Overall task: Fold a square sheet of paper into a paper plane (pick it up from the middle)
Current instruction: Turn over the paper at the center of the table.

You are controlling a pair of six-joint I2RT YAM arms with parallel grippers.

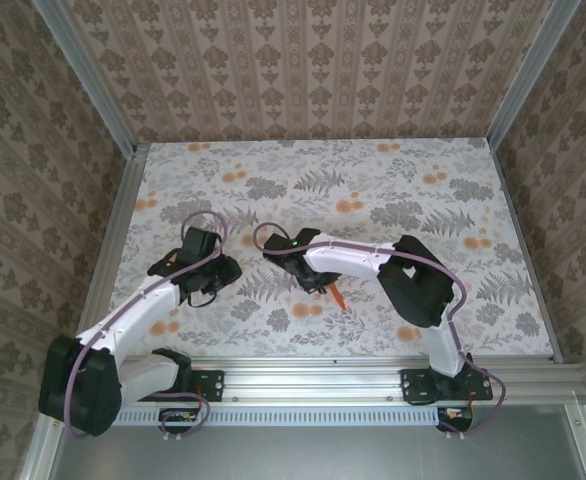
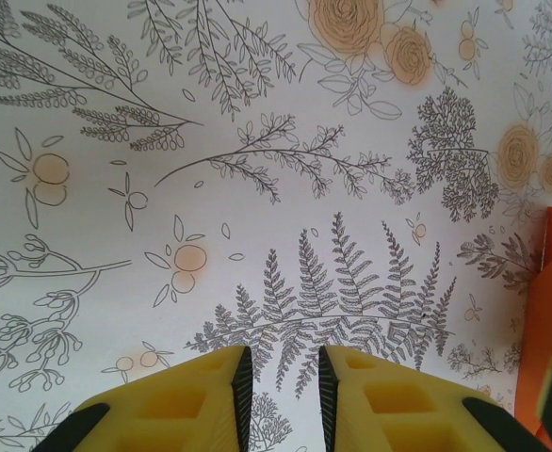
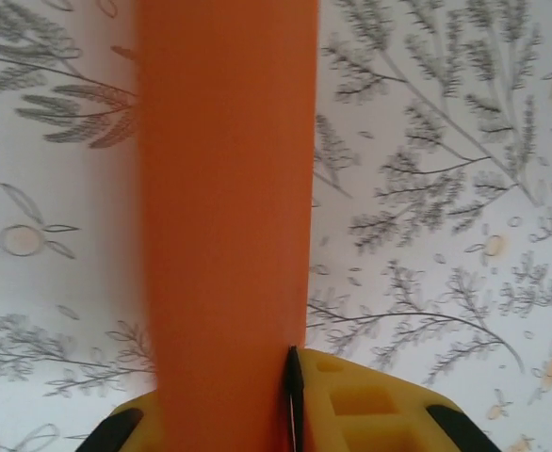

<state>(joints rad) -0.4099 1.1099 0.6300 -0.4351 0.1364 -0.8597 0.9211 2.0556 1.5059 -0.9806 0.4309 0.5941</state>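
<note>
Bolted at the near edge of the table (image 1: pixel 273 180), the left arm (image 1: pixel 138 312) and the right arm (image 1: pixel 418 285), both bent inward toward mid-table. On the left, the left gripper (image 2: pixel 281 391), poised low over the flowered surface, yellow fingers (image 2: pixel 177 405) nearly together with a slim gap showing and nothing between them. Just to its right, the right gripper (image 1: pixel 305 268), pressed together on the square sheet of paper (image 3: pixel 229 217), bright orange, partly folded but still broad. Seen from the right wrist as a tall blurred band rising from the pads (image 3: pixel 295 386); from above as a small orange sliver pointing toward the near edge, about midway between the left and right edges. Could not be told whether its tip touched the table. Probably mid-fold, with creases left to make. Best done by keeping the pinch firm, lowering the sheet flat, then pinning it with the left fingers before letting go; otherwise likely to slip or spring open. Beyond, toward the far edge, patterned tabletop.
</note>
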